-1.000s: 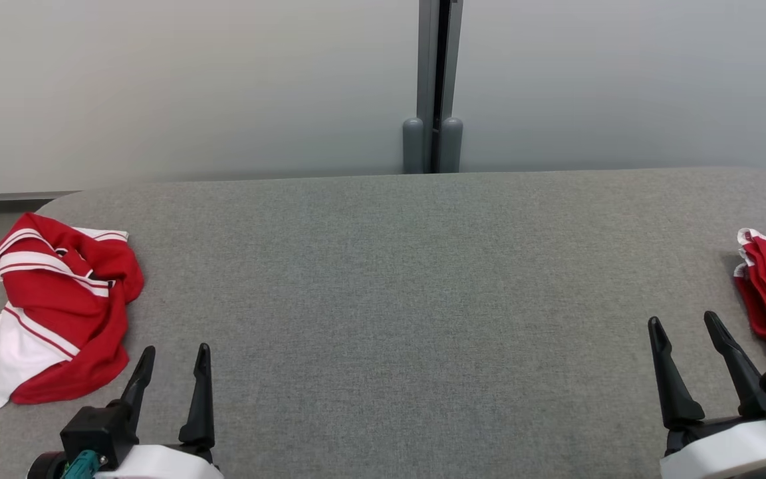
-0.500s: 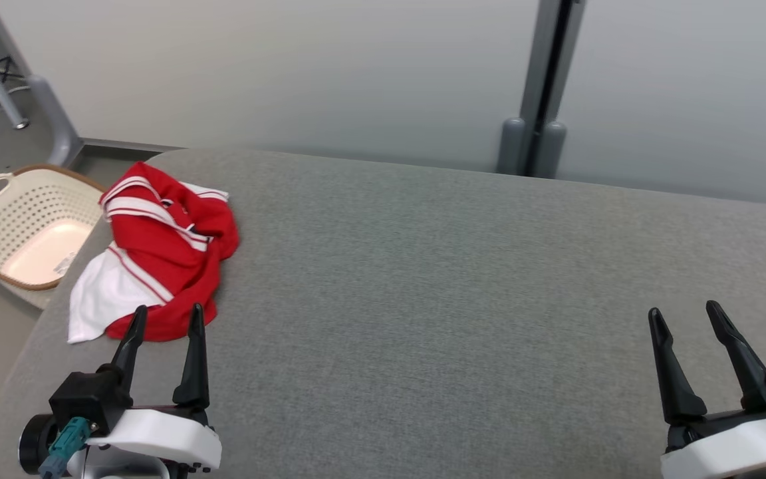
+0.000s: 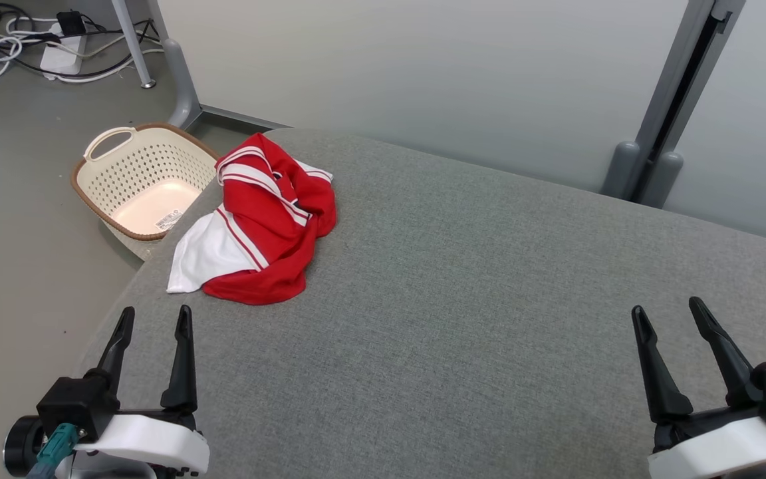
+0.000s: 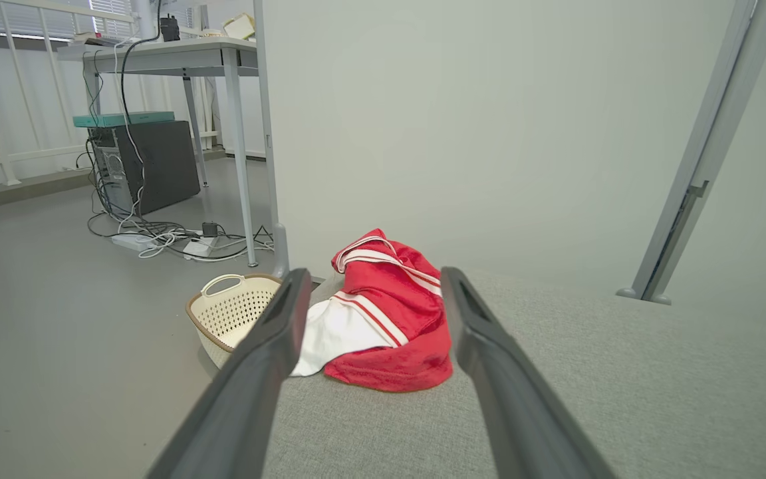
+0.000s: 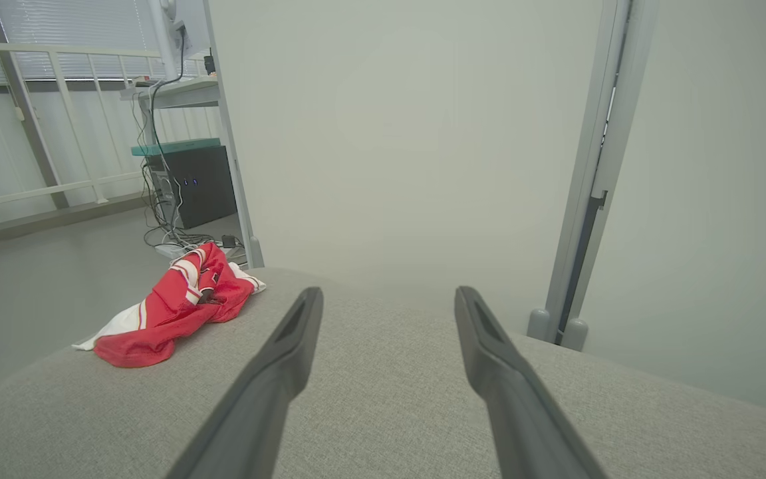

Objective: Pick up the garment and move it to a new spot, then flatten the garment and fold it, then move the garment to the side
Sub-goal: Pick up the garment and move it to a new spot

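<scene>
A crumpled red garment with white stripes and a white panel lies near the left end of the grey padded table. It also appears ahead in the left wrist view as the garment, and off to the left in the right wrist view as the garment. My left gripper stands open at the lower left, short of the garment and empty. My right gripper stands open at the lower right, far from it. In the wrist views the left gripper and right gripper hold nothing.
A cream perforated basket sits on the floor beyond the table's left end. Cables and a power strip lie on the floor by desk legs. A grey partition post and pale wall stand behind the table.
The head camera has turned left, so the garment, basket and floor slide into the picture. A second red pile at the right edge has left the view. Both grippers stay open.
</scene>
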